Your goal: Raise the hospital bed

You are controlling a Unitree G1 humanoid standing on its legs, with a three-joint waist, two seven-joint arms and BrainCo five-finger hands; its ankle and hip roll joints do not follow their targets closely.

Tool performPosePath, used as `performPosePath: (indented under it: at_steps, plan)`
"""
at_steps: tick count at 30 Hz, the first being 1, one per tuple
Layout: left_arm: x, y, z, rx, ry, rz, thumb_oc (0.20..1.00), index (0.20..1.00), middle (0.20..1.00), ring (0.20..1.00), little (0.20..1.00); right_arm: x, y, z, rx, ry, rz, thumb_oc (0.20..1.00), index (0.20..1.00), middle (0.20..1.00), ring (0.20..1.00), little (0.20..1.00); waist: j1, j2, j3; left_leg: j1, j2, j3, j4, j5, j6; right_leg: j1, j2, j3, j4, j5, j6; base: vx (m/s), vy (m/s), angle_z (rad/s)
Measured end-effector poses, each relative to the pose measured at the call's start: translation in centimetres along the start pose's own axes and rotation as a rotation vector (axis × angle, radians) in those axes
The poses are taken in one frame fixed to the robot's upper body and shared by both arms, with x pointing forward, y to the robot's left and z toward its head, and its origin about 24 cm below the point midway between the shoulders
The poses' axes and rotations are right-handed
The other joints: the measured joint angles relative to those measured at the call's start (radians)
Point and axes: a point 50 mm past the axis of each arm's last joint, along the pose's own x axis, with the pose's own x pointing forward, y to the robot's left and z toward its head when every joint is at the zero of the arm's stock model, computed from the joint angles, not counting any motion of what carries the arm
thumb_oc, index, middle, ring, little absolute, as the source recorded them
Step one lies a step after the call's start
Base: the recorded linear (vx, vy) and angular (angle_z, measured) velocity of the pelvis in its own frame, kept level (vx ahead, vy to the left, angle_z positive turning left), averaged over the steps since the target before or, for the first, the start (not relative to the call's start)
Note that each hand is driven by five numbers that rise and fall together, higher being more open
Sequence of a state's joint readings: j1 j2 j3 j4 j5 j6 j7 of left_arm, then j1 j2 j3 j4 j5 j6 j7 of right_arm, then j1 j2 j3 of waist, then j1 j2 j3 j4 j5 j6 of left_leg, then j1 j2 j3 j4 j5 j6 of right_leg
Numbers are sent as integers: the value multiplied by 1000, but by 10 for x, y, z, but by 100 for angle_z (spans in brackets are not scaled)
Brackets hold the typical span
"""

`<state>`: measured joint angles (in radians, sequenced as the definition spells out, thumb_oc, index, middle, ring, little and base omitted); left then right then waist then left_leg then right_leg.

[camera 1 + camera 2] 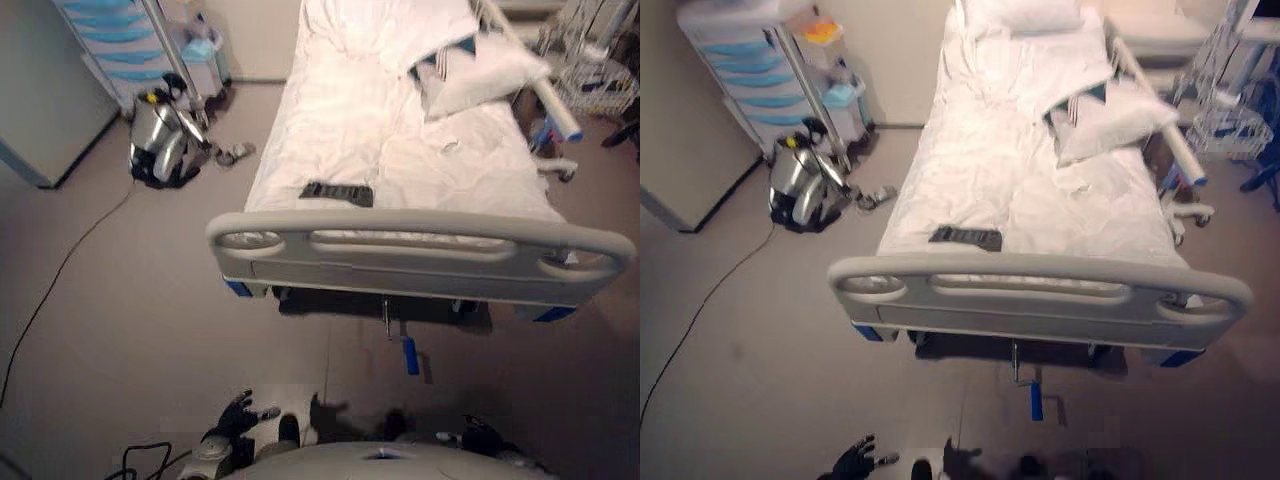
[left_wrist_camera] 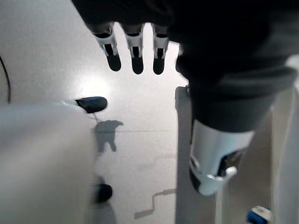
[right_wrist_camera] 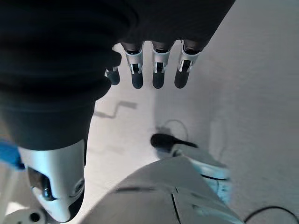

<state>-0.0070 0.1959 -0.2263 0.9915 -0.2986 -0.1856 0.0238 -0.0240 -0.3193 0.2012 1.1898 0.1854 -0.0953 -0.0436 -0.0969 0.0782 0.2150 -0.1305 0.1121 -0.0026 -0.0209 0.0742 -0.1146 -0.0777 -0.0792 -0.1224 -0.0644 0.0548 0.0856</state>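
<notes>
Standing across the middle of the head views: hospital bed, white sheets rumpled, grey footboard nearest the camera. Crank handle with blue grip — hanging below the footboard, just above the floor, touched by nothing. Dark flat remote — lying on the sheets near the foot end. Pillow — lying askew toward the bed's right edge. Silver canister — on the floor left of the bed, beside a drawer cart with blue fronts. Left hand — hanging low over bare floor, fingers straight and slightly apart, holding nothing. Right hand — likewise low, fingers straight, empty, well apart from the crank.
</notes>
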Motion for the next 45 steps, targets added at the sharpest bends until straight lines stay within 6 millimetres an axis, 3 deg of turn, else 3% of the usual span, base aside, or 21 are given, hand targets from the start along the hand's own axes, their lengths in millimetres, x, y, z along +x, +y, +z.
performPosePath:
  at_steps: [1, 2, 4, 7, 9, 10, 11, 12, 13, 14, 17, 21, 25, 31, 36, 45]
  plan:
    - [3, -2, 24, 4, -99, -17, 1000, 1000, 1000, 1000, 1000, 1, -2, 12, 34, -51, -8, 1000, 1000, 1000, 1000, 1000, 0, 0, 27, -32, 0, 0, 20, 1, 0, -37, 0, -1, 25, -6, 0, -163, -53, 4]
    - [4, -3, 35, -2, -151, -24, 1000, 1000, 1000, 1000, 1000, 1, -5, 18, 53, -79, -15, 1000, 1000, 1000, 1000, 1000, 0, 2, 33, -57, 1, 0, 24, 1, 0, -68, 0, -1, 43, -10, -2, -124, -43, 2]
    - [1, -2, 82, -9, -341, -44, 1000, 1000, 1000, 1000, 1000, 2, -10, 51, 139, -205, -28, 1000, 1000, 1000, 1000, 1000, -3, 1, 81, -116, 2, -1, 37, 13, 3, -141, -2, 2, 93, -16, -3, -114, -37, -3]
    - [-3, -4, 125, -20, -506, -65, 1000, 1000, 1000, 1000, 1000, 1, -12, 76, 190, -298, -28, 1000, 1000, 1000, 1000, 1000, -3, -2, 115, -143, -2, -1, 42, 21, 7, -196, -9, 4, 150, -36, 0, -162, -66, 1]
    - [-17, -8, 154, -5, -657, -108, 1000, 1000, 1000, 1000, 1000, 0, -12, 107, 216, -399, -25, 1000, 1000, 1000, 1000, 1000, -2, -6, 135, -218, -9, -11, 69, 26, 5, -290, -22, -1, 239, -67, -3, -110, 2, 11]
    - [-12, -17, 174, 22, -681, -126, 1000, 1000, 1000, 1000, 1000, 5, -4, 136, 215, -382, -37, 1000, 1000, 1000, 1000, 1000, 7, 0, 154, -247, -15, -13, 80, 34, 10, -329, -26, 1, 275, -74, -3, -100, 35, 12]
    - [-14, -21, 182, 34, -706, -141, 1000, 1000, 1000, 1000, 1000, 2, -3, 151, 205, -427, -33, 1000, 1000, 1000, 1000, 1000, 0, -3, 157, -267, -17, -12, 83, 37, 9, -363, -33, 4, 305, -85, -5, -102, 56, 13]
    - [-24, -30, 201, 54, -786, -173, 1000, 1000, 1000, 1000, 1000, -11, 6, 195, 223, -582, 2, 1000, 1000, 1000, 1000, 1000, 6, -2, 172, -312, -27, -12, 90, 46, 14, -433, -46, 7, 365, -103, -6, -106, 72, 11]
    - [-33, -34, 211, 80, -838, -199, 1000, 1000, 1000, 1000, 1000, -18, 8, 214, 228, -652, 11, 1000, 1000, 1000, 1000, 1000, 4, -3, 180, -337, -32, -12, 96, 49, 15, -469, -53, 8, 393, -114, -6, -92, 71, 15]
    - [-48, -41, 233, 131, -949, -245, 1000, 1000, 1000, 1000, 1000, -32, 5, 253, 242, -762, 4, 1000, 1000, 1000, 1000, 1000, 19, 10, 222, -371, -43, -12, 103, 54, 19, -523, -67, 17, 448, -124, -9, -63, 60, 10]
    - [-66, -42, 256, 160, -1056, -259, 1000, 1000, 1000, 1000, 1000, -48, 6, 288, 261, -847, 0, 1000, 1000, 1000, 1000, 1000, 33, 21, 278, -399, -47, -9, 107, 64, 16, -572, -70, 31, 485, -129, -10, -53, 52, -2]
    - [-81, -41, 267, 175, -1134, -266, 1000, 1000, 1000, 1000, 1000, -55, 3, 295, 293, -895, -6, 1000, 1000, 1000, 1000, 1000, 29, 22, 296, -447, -46, -8, 117, 65, 15, -620, -68, 33, 495, -130, -13, -47, 24, -1]
    - [-106, -46, 295, 187, -1276, -279, 1000, 1000, 1000, 1000, 1000, -71, 5, 310, 333, -1006, 18, 1000, 1000, 1000, 1000, 1000, 24, 12, 311, -524, -48, -7, 149, 67, 9, -697, -69, 43, 520, -124, -22, -18, 34, -2]
    - [-133, -50, 312, 181, -1414, -298, 1000, 1000, 1000, 1000, 1000, -86, 6, 324, 371, -1093, 43, 1000, 1000, 1000, 1000, 1000, 5, 10, 309, -594, -49, -4, 188, 56, 9, -771, -69, 56, 556, -134, -21, 0, 3, -1]
    - [-153, -55, 320, 153, -1502, -320, 1000, 1000, 1000, 1000, 1000, -94, -15, 338, 496, -1111, -34, 1000, 1000, 1000, 1000, 1000, 4, 9, 310, -695, -46, -4, 227, 57, 8, -878, -66, 65, 596, -130, -32, 0, 13, -1]
    - [-156, -56, 324, 113, -1522, -292, 1000, 1000, 1000, 1000, 1000, -93, -23, 339, 572, -1084, -92, 1000, 1000, 1000, 1000, 1000, 4, 9, 311, -723, -50, 8, 219, 61, 6, -903, -65, 83, 565, -108, -27, 3, 14, -4]
